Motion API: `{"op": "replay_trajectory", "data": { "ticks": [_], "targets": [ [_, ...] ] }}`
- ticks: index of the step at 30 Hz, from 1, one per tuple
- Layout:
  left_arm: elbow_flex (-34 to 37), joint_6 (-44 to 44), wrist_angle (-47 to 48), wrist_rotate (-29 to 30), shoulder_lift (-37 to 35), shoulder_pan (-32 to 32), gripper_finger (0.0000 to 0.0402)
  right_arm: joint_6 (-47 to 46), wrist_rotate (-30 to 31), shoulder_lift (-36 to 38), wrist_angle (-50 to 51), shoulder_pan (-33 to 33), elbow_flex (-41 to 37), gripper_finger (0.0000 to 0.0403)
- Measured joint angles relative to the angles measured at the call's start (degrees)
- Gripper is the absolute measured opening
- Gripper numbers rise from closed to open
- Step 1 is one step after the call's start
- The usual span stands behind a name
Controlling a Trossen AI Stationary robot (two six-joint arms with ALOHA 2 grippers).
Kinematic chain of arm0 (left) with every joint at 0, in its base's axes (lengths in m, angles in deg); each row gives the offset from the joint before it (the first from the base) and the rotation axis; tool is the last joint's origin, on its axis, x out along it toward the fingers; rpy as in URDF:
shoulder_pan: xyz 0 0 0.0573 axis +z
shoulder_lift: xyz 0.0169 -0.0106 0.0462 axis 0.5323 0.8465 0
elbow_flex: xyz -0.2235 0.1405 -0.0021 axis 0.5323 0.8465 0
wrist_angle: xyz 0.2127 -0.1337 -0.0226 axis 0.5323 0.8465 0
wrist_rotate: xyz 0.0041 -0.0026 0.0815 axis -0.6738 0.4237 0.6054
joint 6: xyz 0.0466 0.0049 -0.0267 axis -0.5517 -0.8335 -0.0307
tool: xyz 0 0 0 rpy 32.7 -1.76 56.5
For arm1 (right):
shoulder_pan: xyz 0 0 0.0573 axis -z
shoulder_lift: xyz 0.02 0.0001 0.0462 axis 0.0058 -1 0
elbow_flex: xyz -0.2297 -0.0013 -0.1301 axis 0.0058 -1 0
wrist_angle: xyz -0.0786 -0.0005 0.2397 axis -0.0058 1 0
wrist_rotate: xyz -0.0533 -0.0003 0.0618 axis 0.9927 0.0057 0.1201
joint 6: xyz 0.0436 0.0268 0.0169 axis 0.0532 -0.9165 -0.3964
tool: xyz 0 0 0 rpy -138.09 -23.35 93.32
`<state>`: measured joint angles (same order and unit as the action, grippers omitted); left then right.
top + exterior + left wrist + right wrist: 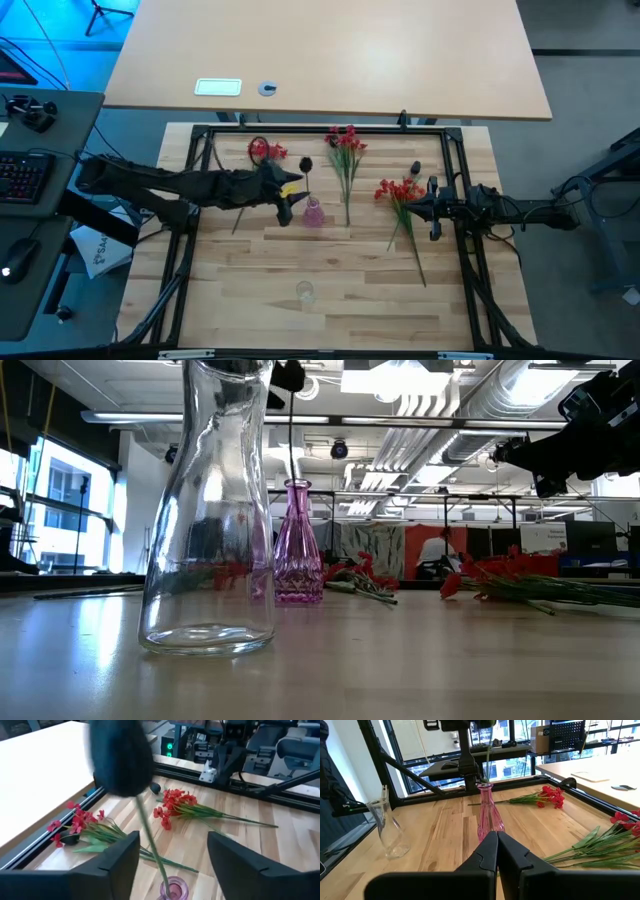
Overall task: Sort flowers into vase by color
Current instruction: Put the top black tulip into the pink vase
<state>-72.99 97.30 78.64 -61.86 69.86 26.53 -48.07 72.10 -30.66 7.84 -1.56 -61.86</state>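
Clear glass forms the empty carafe-shaped vase (208,510) seen nearest in the low view, left of centre on the wooden tabletop (420,660). Behind it, a faceted pink glass vase (298,545) is seen with a dark tulip-headed flower (122,760) standing in it; the left claw (172,855) is spread around its stem. Red-blossomed flower bunches (345,150) are laid farther back. At frame right, the right claw (432,210) is pressed together.
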Motion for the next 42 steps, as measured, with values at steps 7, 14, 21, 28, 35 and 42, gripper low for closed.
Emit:
{"op": "replay_trajectory", "data": {
  "ticks": [7,14,21,28,35,42],
  "targets": [
    [0.0,1.03,5.99,-0.05,-8.32,0.0,0.0266,0.0,0.0,-0.02,-0.02,0.02,0.02,0.0],
    [-0.04,3.54,5.05,1.9,-17.1,1.04,0.0271,0.0,0.0,0.0,-0.02,0.0,0.02,0.0],
    [-0.04,1.83,1.36,-0.13,-19.93,5.4,0.0271,0.0,0.0,-0.01,-0.02,0.01,0.02,0.0],
    [-0.04,-0.43,-6.42,-4.52,-19.12,11.04,0.0271,-9.61,7.57,-0.08,-9.9,0.0,-0.04,0.0],
    [-0.04,-0.53,-14.88,-4.23,-16.76,17.47,0.0271,-24.16,17.47,-1.47,-42.63,0.02,0.0,0.0],
    [-0.04,0.9,-16.38,-2.31,-14.74,23.3,0.0271,-16.21,19.87,-16.63,-68.9,0.52,1.32,0.0]
  ]
}}
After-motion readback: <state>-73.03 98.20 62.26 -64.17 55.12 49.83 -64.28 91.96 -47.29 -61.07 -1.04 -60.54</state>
